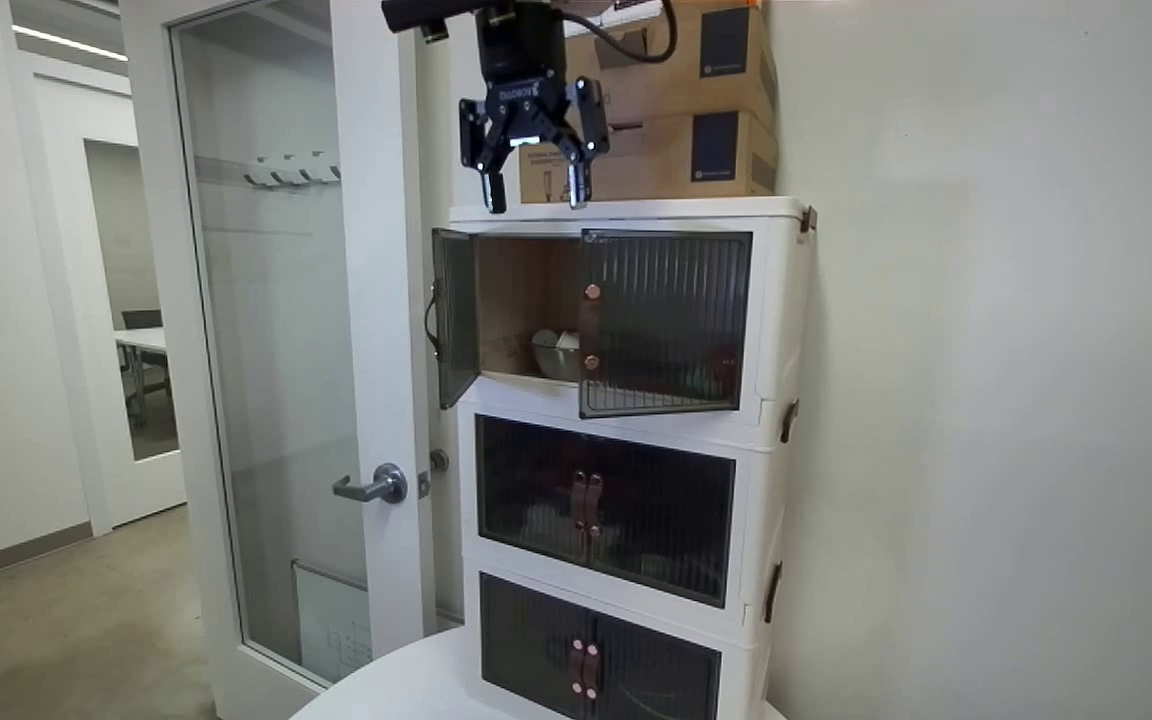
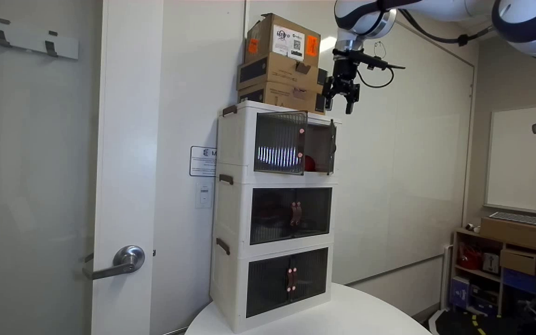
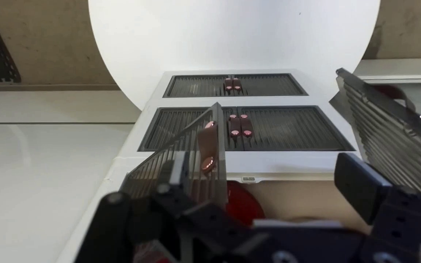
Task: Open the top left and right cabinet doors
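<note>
Top left door (image 1: pixel 457 320): stood wide open
Top right door (image 1: pixel 671 325): stood partly open
Claw (image 1: pixel 536 204): hung spread apart near cabinet's (image 1: pixel 784 320) top edge

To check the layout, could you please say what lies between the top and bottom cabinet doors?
The closed middle-tier cabinet doors, as both exterior views show.

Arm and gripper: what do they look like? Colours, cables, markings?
Arm: white, rounded segments with dark bands, silvery near the wrist. Gripper: black, angular, two jointed fingers, pale lettering that seems to read ROBOTIQ. Black bar-shaped unit, probably the camera, above it. Dark cables: a thick one along the arm, a thin loop at the wrist.
</note>
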